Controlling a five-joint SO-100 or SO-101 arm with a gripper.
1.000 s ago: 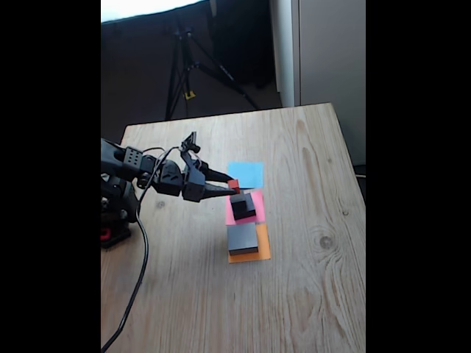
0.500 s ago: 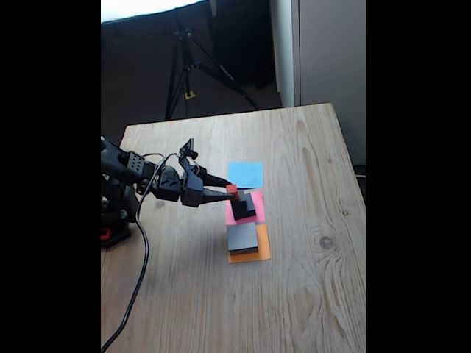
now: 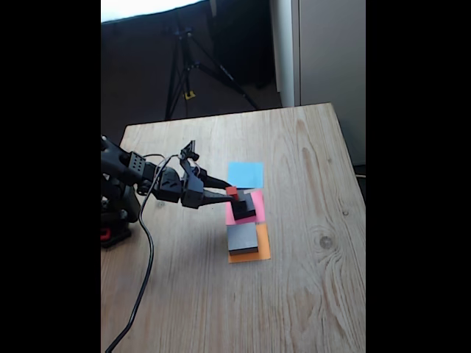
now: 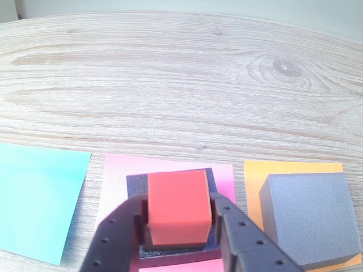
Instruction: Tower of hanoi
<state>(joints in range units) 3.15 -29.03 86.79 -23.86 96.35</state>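
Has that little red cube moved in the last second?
Yes. The red cube, held in the gripper, has moved away from the blue square to above the black block.

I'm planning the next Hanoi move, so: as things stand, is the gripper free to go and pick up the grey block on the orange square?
Probably not yet. The gripper is shut on the red cube above the black block. The grey block itself sits uncovered on the orange square.

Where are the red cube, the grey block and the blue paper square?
red cube (image 4: 178,207), wrist view, on its front face, between the end effector's fingers.
grey block (image 4: 312,218), wrist view, on its top face.
blue paper square (image 3: 246,174), fixed view, on its bare middle.
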